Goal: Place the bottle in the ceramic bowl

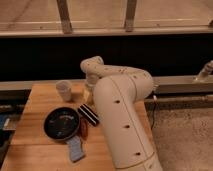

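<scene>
Bottle (87,97): pale shape near the table's (40,145) far edge, right of the translucent cup (64,90). Label too small to read. Gripper (90,88) is directly over it; whether it grips the bottle cannot be told. Ceramic bowl (62,123), black, sits toward the left edge at mid-depth. Striped block (89,114) lies just right of the bowl.

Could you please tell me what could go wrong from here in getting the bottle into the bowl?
The gripper is low by the bottle, close to the cup; swinging toward the bowl might tip the cup. The striped block lies between bottle and bowl, so a low carry could clip it.
</scene>
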### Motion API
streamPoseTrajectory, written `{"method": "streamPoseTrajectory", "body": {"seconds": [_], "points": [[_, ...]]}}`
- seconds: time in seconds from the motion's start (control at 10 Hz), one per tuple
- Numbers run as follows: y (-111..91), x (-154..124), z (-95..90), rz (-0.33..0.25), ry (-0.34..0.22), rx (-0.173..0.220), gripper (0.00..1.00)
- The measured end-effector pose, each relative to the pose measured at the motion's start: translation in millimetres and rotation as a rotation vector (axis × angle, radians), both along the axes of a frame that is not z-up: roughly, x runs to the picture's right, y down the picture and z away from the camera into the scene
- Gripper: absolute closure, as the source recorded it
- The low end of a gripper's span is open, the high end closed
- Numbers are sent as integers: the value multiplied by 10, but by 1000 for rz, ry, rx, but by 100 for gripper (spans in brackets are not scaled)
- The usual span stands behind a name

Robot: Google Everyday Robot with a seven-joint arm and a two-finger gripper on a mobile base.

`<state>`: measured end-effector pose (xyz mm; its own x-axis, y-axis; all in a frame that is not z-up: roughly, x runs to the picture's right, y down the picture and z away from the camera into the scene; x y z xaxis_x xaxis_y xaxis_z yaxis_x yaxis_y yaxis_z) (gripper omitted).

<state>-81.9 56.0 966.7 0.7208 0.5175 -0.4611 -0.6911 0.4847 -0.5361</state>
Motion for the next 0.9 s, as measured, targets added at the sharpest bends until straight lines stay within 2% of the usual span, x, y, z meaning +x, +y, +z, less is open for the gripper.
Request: {"method": "streamPoseTrajectory", "body": {"seconds": [0.3, 0.5, 0.6, 0.8, 0.9], "points": [[42, 77, -94, -22, 27, -10, 80], [19, 153, -187, -24, 33, -7, 95], [-24, 185, -267, -20, 30, 1, 100], [-218, 252, -529, -16, 25, 26, 100], [-354, 286, -724, -22, 23, 41, 100]]}}
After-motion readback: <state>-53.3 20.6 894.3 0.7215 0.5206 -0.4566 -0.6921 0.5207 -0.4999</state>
